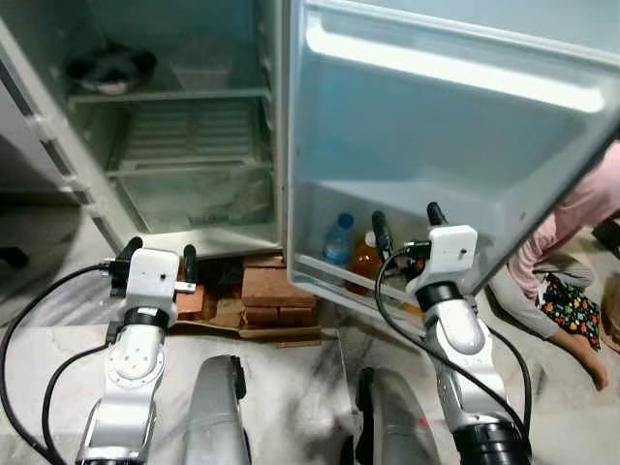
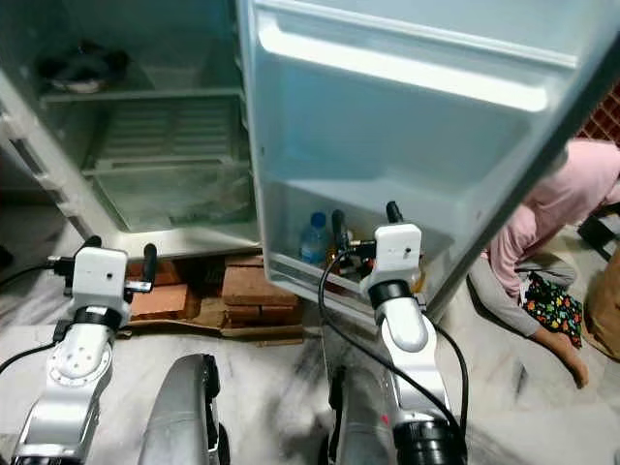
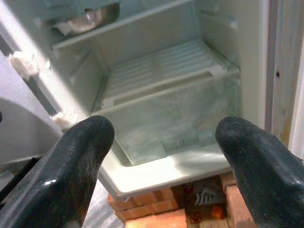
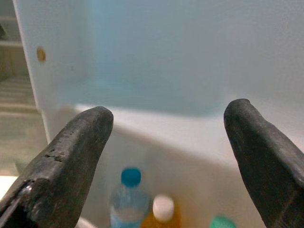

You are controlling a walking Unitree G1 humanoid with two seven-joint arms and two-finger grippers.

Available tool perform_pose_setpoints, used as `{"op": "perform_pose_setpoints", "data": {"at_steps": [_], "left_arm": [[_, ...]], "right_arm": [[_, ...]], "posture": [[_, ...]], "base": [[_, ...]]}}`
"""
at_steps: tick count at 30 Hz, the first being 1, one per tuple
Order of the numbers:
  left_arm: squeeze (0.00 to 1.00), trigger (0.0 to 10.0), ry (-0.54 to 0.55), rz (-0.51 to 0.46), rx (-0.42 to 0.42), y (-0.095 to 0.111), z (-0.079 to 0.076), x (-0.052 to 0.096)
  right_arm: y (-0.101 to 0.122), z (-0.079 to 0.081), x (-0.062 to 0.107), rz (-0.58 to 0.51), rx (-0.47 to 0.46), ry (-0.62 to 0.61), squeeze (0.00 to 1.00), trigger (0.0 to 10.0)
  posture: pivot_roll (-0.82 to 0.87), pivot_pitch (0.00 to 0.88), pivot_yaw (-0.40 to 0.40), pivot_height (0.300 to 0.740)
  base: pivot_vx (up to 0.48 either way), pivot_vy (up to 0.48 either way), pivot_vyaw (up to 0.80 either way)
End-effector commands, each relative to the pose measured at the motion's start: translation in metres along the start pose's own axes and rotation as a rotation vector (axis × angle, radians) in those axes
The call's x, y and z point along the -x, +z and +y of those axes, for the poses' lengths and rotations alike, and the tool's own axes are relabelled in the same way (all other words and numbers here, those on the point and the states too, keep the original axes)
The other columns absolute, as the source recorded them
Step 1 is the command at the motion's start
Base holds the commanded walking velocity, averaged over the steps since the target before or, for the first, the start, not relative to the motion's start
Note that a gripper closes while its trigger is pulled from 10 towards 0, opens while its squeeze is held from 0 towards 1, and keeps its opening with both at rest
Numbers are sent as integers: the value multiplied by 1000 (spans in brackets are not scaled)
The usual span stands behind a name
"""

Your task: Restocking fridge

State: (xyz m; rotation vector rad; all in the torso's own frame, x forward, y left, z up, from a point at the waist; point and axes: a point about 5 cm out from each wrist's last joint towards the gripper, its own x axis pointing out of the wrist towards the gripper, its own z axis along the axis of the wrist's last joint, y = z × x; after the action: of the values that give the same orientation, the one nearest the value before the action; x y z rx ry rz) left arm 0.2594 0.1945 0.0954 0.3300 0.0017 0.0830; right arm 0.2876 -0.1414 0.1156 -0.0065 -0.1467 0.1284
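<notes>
Bottles stand upright in the low door shelf [image 1: 320, 266] of the open white fridge door [image 1: 436, 126]: a clear plastic bottle with a blue cap [image 1: 338, 239] on the left, an amber bottle with a white cap [image 1: 365, 257] just beside it. The right hand [image 1: 407, 225] hovers near them, fingers spread wide and empty, so it is plainly the nearer one. The left hand [image 1: 157, 256], also spread and empty, faces the fridge's clear bottom drawer [image 3: 161, 123], well left of the bottles.
</notes>
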Motion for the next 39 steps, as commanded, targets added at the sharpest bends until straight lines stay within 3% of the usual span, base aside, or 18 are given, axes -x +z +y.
{"op": "perform_pose_setpoints", "data": {"at_steps": [1, 11, 22, 39], "left_arm": [[0, 10000, -25, -20, -4, 3, -6, -4], [0, 10000, -13, -38, 1, 6, -6, -15], [0, 10000, -32, -26, 2, 2, -11, -11], [0, 10000, -36, -21, -6, 1, -10, -12]], "right_arm": [[2, -5, -4, -1, -5, -18, 0, 10000], [9, -8, -15, -22, 11, -18, 0, 10000], [-15, -10, 9, 88, -34, -20, 0, 10000], [-29, 7, 15, 192, -127, 109, 0, 10000]], "posture": [[122, 3, -59, 693], [105, 0, -56, 740], [99, 6, -50, 740], [98, 5, -49, 740]], "base": [[0, 0, 0], [0, 0, 0], [-25, 0, 0], [-329, 0, 0]]}}
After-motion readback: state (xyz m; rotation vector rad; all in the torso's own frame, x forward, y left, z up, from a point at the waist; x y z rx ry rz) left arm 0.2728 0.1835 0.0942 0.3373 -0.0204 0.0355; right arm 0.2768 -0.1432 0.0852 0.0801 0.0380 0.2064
